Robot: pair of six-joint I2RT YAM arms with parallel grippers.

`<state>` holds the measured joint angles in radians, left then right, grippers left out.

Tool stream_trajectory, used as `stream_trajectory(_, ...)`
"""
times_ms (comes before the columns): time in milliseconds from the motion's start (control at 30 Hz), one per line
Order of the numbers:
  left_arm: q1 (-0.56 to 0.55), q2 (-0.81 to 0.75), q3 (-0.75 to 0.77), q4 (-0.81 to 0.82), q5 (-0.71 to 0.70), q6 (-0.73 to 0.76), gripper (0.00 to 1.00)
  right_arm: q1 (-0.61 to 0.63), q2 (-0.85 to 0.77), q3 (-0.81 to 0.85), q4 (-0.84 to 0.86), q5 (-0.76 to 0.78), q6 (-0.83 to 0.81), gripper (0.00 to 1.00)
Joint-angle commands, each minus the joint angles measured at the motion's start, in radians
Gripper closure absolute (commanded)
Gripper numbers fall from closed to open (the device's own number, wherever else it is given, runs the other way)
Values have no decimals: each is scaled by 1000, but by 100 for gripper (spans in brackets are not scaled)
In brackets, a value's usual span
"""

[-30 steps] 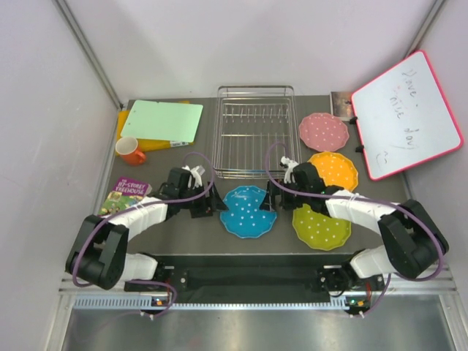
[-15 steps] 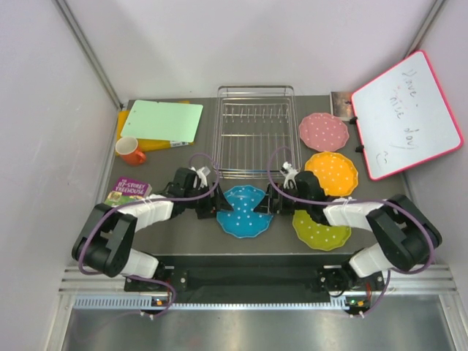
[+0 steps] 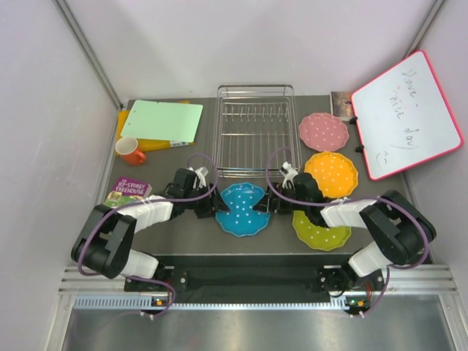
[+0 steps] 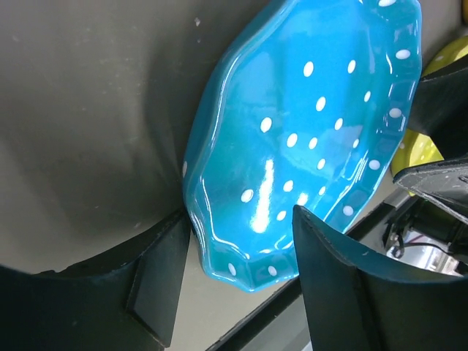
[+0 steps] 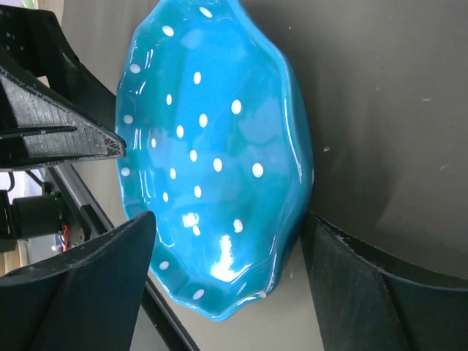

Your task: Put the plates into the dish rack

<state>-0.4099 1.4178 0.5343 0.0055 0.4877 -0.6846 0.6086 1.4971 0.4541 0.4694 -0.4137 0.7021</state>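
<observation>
Left end effector [image 4: 240,218] and right end effector [image 5: 228,219] sit on opposite sides of the blue plate [image 3: 243,210], which lies between them on the desk [image 3: 157,164]. Each has its jaws partly apart astride the scalloped rim, one finger at the outer edge and one over the face. Can't tell if either pinches yet. Probable reason: a flat plate needs two-sided support to tip upright. The plate is glossy with white dots. Yellow-green plate [image 3: 322,232] is just right of the right end effector, orange plate [image 3: 333,172] beyond it. Dish rack [image 3: 256,88] is ahead of both, no plates in it. Pink plate [image 3: 323,131] is farthest.
</observation>
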Motion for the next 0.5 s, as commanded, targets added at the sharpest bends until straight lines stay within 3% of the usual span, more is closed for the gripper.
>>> stream_trajectory(0, -43, 6, -60, 4, -38, 30, 36, 105, 29, -2, 115, -234, 80, 24)
stream_trajectory(467, -44, -36, -68, -1, 2, 30, 35, 175, 63, 73, 196, -257, 123, 33)
